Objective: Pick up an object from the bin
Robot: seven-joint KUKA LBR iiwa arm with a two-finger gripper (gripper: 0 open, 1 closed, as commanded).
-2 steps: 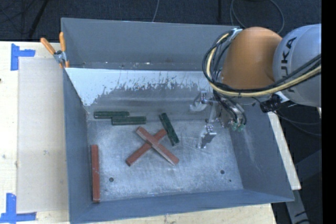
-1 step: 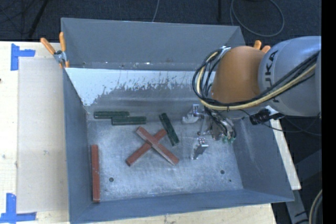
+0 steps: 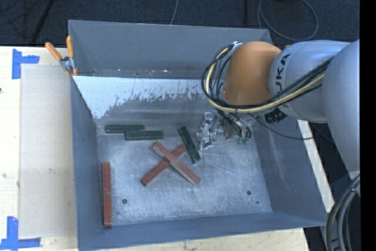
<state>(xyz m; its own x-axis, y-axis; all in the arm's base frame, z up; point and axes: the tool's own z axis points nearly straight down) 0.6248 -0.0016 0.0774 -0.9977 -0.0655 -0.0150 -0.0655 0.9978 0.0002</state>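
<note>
My gripper (image 3: 207, 132) hangs near the middle of the bin, under the orange wrist cover, its metal fingers pointing down and left. Just left of the fingertips lies a dark green bar (image 3: 189, 144), slanted, close to the fingers but I cannot tell whether they touch it. Two reddish-brown bars (image 3: 171, 163) lie crossed on the bin floor below and left of the gripper. Nothing shows between the fingers.
Two more dark green bars (image 3: 136, 131) lie side by side toward the back left of the floor. A long reddish-brown bar (image 3: 106, 193) runs along the left wall. The arm comes in from the right over the bin's right wall.
</note>
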